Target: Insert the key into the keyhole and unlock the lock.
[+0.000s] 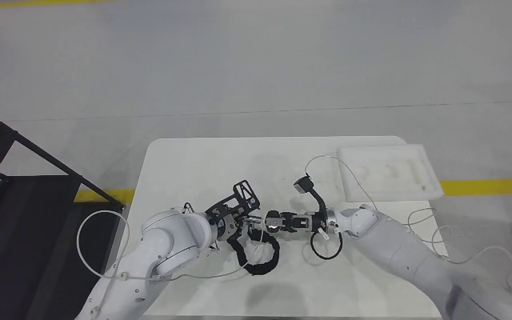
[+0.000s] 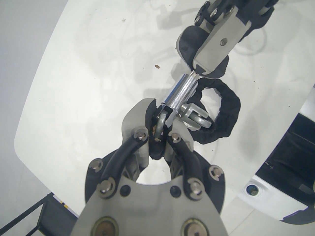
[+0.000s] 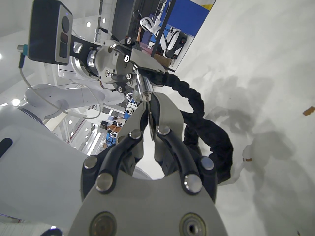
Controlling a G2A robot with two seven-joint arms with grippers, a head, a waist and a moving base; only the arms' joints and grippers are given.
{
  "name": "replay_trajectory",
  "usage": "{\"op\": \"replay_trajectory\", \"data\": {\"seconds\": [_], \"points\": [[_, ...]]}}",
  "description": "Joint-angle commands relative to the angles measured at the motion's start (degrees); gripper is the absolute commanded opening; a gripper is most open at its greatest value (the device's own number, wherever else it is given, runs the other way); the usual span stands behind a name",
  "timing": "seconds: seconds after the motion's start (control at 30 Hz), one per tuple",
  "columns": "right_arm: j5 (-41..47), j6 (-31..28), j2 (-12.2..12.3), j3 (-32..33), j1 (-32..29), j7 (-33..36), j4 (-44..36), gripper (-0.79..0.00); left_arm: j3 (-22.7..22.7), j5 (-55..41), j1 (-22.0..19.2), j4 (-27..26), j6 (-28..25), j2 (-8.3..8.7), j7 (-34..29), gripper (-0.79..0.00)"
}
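The lock is a chrome cylinder (image 2: 181, 92) joined to a black fabric-covered chain (image 2: 226, 114) that loops down onto the white table (image 1: 192, 160). My left gripper (image 2: 160, 114) is shut on the lock's ring end and holds it above the table. My right gripper (image 3: 149, 109) is shut on the flat key (image 3: 150, 121). The key's tip sits in the keyhole (image 3: 147, 96) at the cylinder's free end. In the top view the left gripper (image 1: 254, 222) and right gripper (image 1: 282, 222) face each other with the lock (image 1: 270, 222) between them, near the table's middle.
A white tray (image 1: 392, 172) lies at the table's back right corner, and a thin white cable (image 1: 336, 168) runs beside it. A black frame (image 1: 48, 160) stands off the table's left side. Small brown crumbs (image 2: 157, 66) lie on the tabletop.
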Motion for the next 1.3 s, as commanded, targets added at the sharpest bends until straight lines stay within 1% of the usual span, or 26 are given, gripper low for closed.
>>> {"op": "replay_trajectory", "data": {"seconds": [0.0,0.1,0.13,0.17,0.8,0.83,0.97,1.07,1.17,1.27], "points": [[-0.1,0.3,-0.2,0.5,-0.2,0.2,0.4,-0.785,0.0,0.0,0.0,0.0,0.0,0.0,0.0,-0.785],[-0.1,0.6,-0.5,1.2,-0.7,0.6,0.4,-0.785,0.0,0.0,0.0,0.0,0.0,0.0,0.0,-0.785],[-0.2,0.6,-0.5,1.5,-0.9,0.5,0.2,-0.551,0.0,0.0,0.0,0.0,0.0,0.0,0.0,-0.785],[-0.2,0.4,-0.6,1.8,-1.1,0.4,0.1,0.0,0.0,0.0,0.0,0.0,0.0,0.0,0.0,-0.785],[-0.3,0.4,-0.5,1.9,-1.2,0.3,0.1,0.0,0.0,0.0,0.0,0.0,0.0,0.0,0.0,-0.785],[-1.0,0.7,-0.5,2.1,-1.3,-0.5,0.1,0.0,0.0,0.0,0.0,0.0,0.0,0.0,0.0,-0.785],[-9.6,-1.2,-0.2,4.5,-1.5,-7.0,-0.7,0.0,0.0,0.0,0.0,0.0,0.0,0.0,0.0,-0.785],[-19.6,-3.9,0.4,6.9,-1.8,-13.0,-1.4,0.0,0.0,0.0,0.0,0.0,0.0,0.0,0.0,-0.785],[-32.0,-3.8,1.1,10.1,-3.3,-21.8,-3.7,0.0,0.0,0.0,0.0,0.0,0.0,0.0,0.0,-0.785],[-42.7,-1.7,1.9,13.4,-5.5,-30.0,-6.9,0.0,0.0,-0.2,0.1,0.1,0.2,-0.02,0.4,-0.785]]}}
